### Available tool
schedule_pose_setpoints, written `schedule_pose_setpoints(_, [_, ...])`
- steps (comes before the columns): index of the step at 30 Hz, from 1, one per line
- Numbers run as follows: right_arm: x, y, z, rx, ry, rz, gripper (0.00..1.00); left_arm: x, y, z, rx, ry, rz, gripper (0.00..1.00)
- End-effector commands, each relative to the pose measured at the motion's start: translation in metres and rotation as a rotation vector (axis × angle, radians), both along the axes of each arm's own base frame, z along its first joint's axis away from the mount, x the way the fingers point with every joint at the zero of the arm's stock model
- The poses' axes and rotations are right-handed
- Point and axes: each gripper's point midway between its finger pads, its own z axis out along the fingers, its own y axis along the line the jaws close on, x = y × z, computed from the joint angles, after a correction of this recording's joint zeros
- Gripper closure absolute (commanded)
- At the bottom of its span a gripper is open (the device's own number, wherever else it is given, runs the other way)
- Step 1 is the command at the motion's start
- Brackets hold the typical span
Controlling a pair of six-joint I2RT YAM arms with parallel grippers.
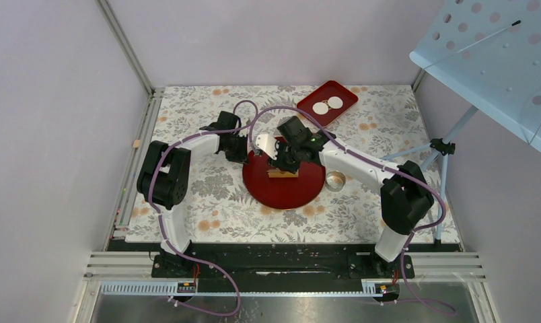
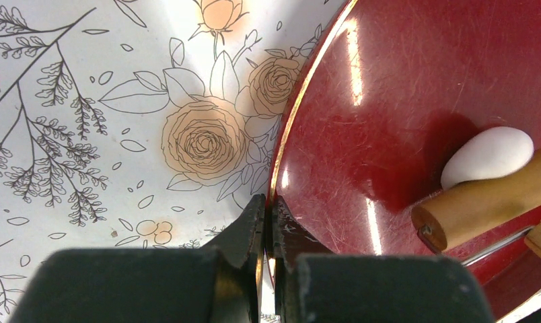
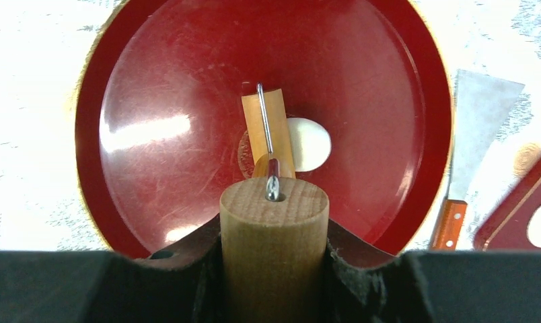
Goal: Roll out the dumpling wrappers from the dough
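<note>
The right claw is clamping the rolling pin, its roller against the dough on the red plate, while the left claw is pinching the rim; even, centred pressure looks wisest.

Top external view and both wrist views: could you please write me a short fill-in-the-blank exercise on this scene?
1. The right gripper holds the wooden roller by its ____.
2. The rectangular red tray holds ____ dumpling wrappers.
3. The left gripper pinches the rim of the round red plate, on which the dough lies against the ____.
Missing: handle; two; roller.
</note>
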Motion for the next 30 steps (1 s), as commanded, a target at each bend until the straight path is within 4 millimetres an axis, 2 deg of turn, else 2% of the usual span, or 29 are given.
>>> schedule_pose_setpoints(1, [-0.047,-0.027,-0.026,-0.101,0.218,0.011,1.00,-0.008,0.012,-0.008,0.031,0.037,0.022,1.00])
schedule_pose_setpoints(7, [-0.055,-0.014,0.012,0.011,0.218,0.023,1.00,-0.008,0.012,-0.009,0.032,0.039,0.023,1.00])
schedule_pose_setpoints(11, [-0.053,-0.006,0.056,0.115,0.160,0.011,1.00,-0.008,0.012,-0.009,0.031,0.039,0.023,1.00])
schedule_pose_setpoints(14, [-0.042,0.001,0.096,0.211,0.094,-0.062,1.00,-0.008,0.012,-0.009,0.029,0.041,0.022,1.00])
schedule_pose_setpoints(17, [-0.018,0.004,0.132,0.298,0.003,-0.209,1.00,-0.008,0.012,-0.008,0.029,0.040,0.020,1.00])
schedule_pose_setpoints(19, [-0.002,0.003,0.148,0.344,-0.034,-0.324,1.00,-0.008,0.012,-0.009,0.029,0.040,0.020,1.00])
schedule_pose_setpoints(21, [0.012,0.002,0.154,0.380,-0.049,-0.441,1.00,-0.008,0.012,-0.009,0.029,0.040,0.019,1.00])
schedule_pose_setpoints(23, [0.022,0.001,0.150,0.401,-0.021,-0.557,1.00,-0.008,0.012,-0.009,0.029,0.041,0.020,1.00])
schedule_pose_setpoints(30, [0.053,-0.014,0.112,0.511,0.218,-0.959,1.00,-0.008,0.012,-0.008,0.028,0.040,0.022,1.00])
